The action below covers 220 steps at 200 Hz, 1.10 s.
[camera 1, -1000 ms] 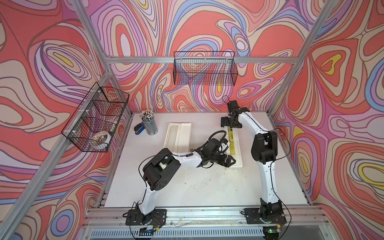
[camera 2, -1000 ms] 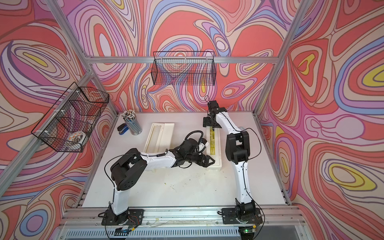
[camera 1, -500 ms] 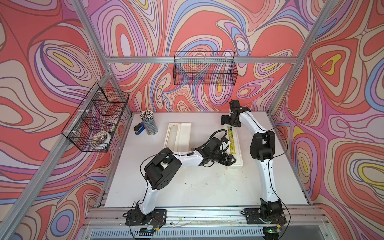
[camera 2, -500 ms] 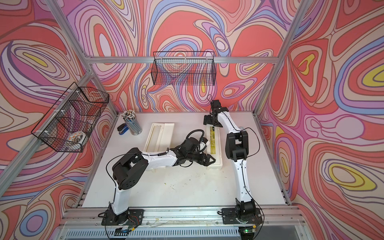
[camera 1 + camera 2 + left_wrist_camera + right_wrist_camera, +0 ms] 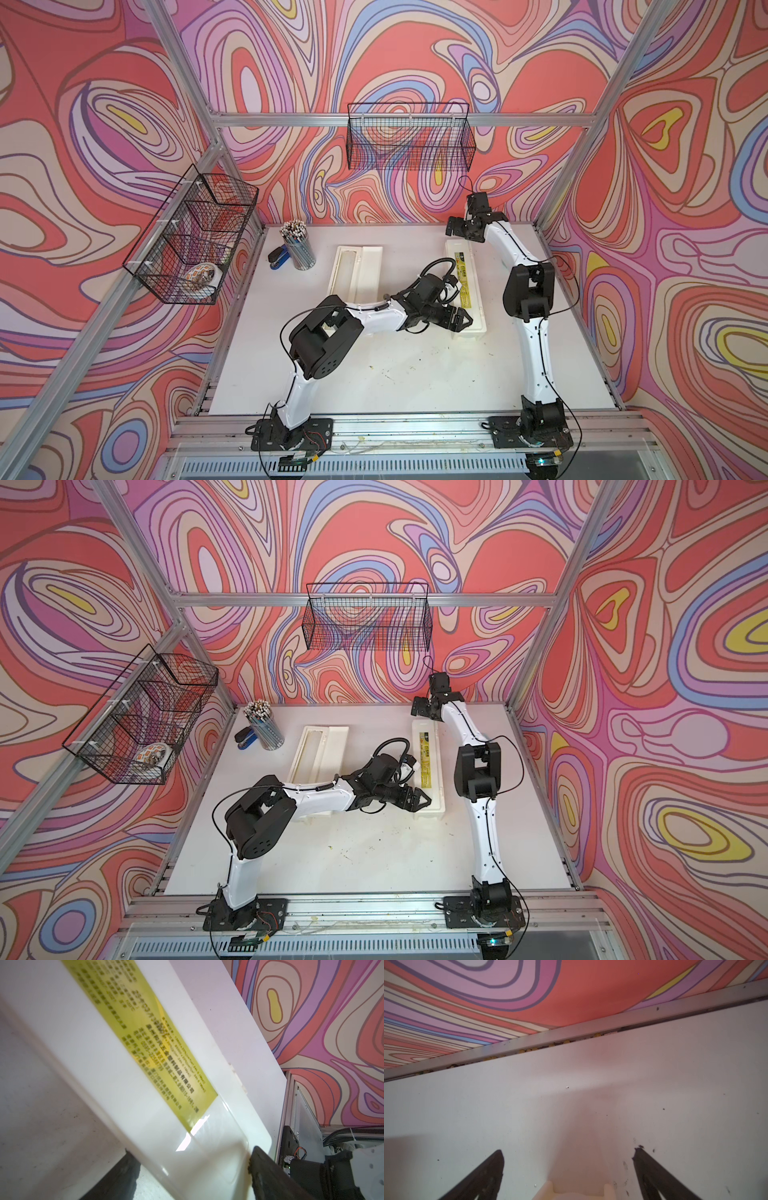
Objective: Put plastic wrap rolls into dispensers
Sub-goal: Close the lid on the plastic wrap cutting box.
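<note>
A white bench [image 5: 374,374], scuffed and flecked with dark specks toward its front edge, sits inside an aluminium frame [image 5: 399,119]. The walls [image 5: 124,124] around it are covered in swirling bands of red, pink, purple, blue and yellow. A black wire basket [image 5: 409,137] hangs on the back wall. A second wire basket [image 5: 191,237] on the left wall holds something small, round and patterned.

In the bench's far left corner stands a cup of pencils [image 5: 299,253], with a blue stapler [image 5: 277,259] just beside it. Two cream-white dispensers lie front to back. The open dispenser [image 5: 359,270] rests mid-bench toward the back, its lid folded out flat. The closed dispenser [image 5: 471,286], with a yellow label [image 5: 145,1032] along its lid, lies to the right.

The left arm [image 5: 374,320] reaches across to this box's near end. There the left jaws stand wide astride a corner, one finger [image 5: 270,1167] against its edge; whether they squeeze it I cannot tell. The right arm [image 5: 528,291] bends over the far end, and the right jaws are spread wide, holding nothing.
</note>
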### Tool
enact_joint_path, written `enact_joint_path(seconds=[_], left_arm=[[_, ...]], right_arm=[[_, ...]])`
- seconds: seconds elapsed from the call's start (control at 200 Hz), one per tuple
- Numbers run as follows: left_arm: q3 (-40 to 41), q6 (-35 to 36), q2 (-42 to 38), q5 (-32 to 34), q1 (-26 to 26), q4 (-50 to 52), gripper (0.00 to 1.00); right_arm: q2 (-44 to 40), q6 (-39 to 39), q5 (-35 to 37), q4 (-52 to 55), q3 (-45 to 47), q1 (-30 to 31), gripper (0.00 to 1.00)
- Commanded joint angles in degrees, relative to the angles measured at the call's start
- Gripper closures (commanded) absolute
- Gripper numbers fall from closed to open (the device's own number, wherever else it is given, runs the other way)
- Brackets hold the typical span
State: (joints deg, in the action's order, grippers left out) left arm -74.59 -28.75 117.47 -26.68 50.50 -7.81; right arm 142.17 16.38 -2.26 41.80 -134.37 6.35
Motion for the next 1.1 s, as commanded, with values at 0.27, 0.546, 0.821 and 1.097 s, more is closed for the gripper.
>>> enact_joint_path(seconds=[0.27,0.546,0.821,1.097], left_arm=[[2.43,4.36,7.38,8.49,0.7,25.16,0.18],[2.17,3.31,5.59,8.4,-0.01,24.11,0.18],[2.67,2.3,4.87,7.97,-1.63,24.66,0.17],[3.13,1.55,4.43,7.72,-1.98,24.42,0.17]], right_arm=[[-13.51,-3.66,-7.68,6.7,5.25,-4.16,0.02],[-38.41,-3.76,-17.7,0.77,48.54,-5.91,0.16],[-54.56,-2.8,-28.32,-0.43,69.68,-5.91,0.21],[-57.68,2.1,-32.81,-7.36,86.27,-5.91,0.32]])
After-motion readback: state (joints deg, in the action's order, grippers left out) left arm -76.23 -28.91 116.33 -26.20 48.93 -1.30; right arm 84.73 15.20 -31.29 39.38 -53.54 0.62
